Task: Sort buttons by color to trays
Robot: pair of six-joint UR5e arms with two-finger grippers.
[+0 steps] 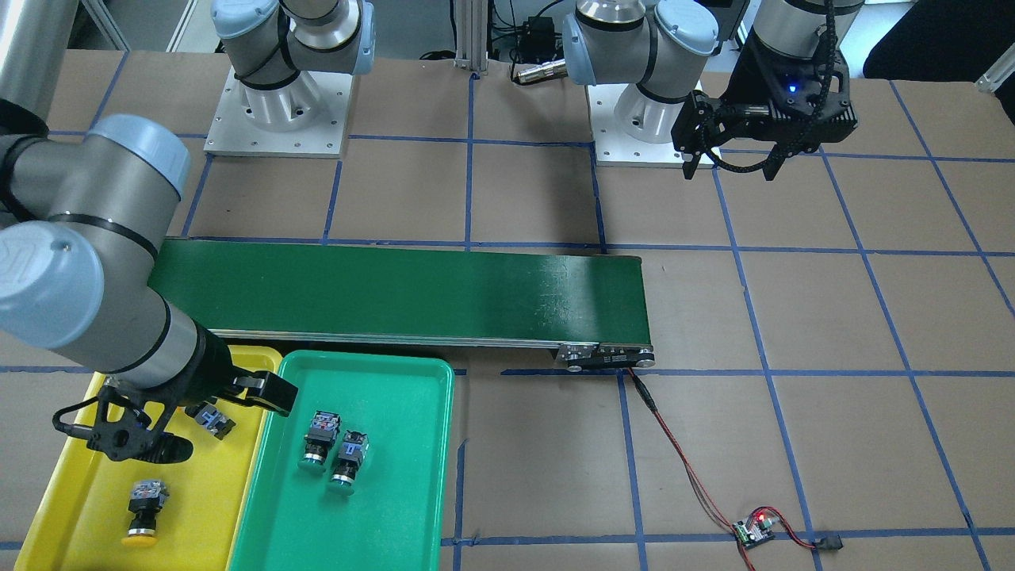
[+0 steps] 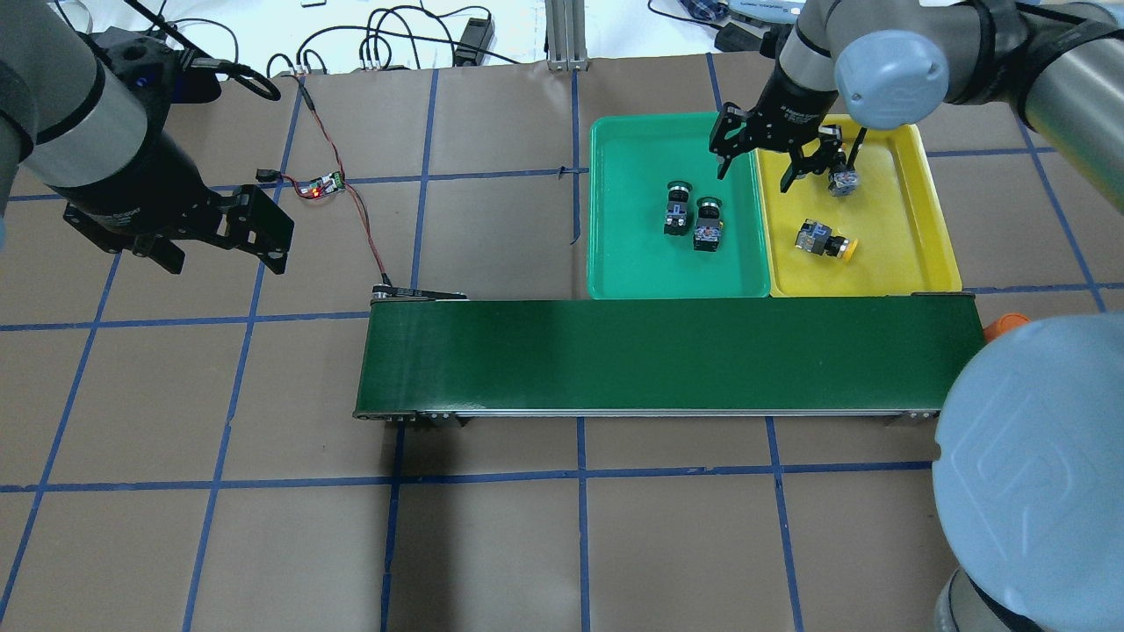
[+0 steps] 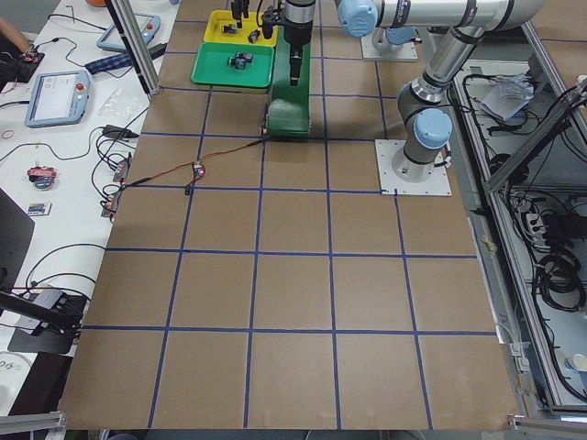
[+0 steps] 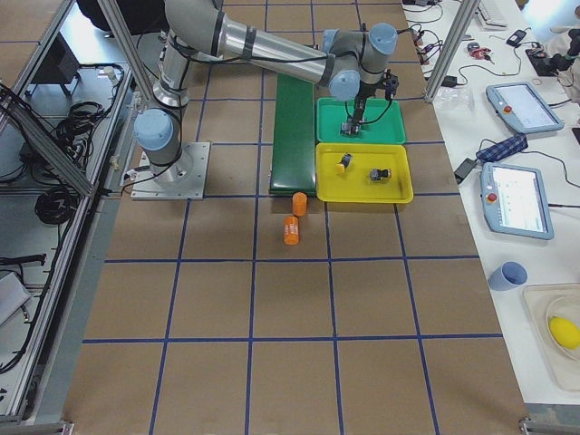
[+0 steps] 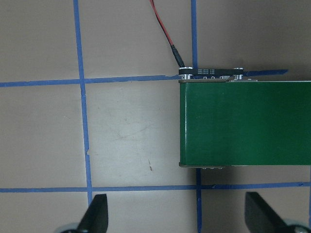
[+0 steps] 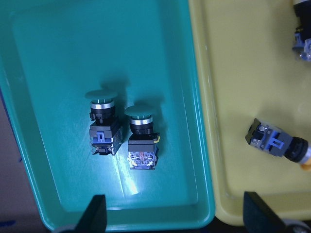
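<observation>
Green tray holds both green buttons, side by side.

The right gripper is hovering, fingers spread wide, over the yellow tray, partly hiding one button. A yellow-capped button is lying nearer the camera. Two green buttons are lying side by side in the green tray. The left gripper is hanging spread over the table beyond the belt.

Overhead, you look forward and down over the tabletop; front-facing, from the opposite side. Side views sit far back at either end. Wrist cameras look straight down, close; all but the left's show the green tray.
</observation>
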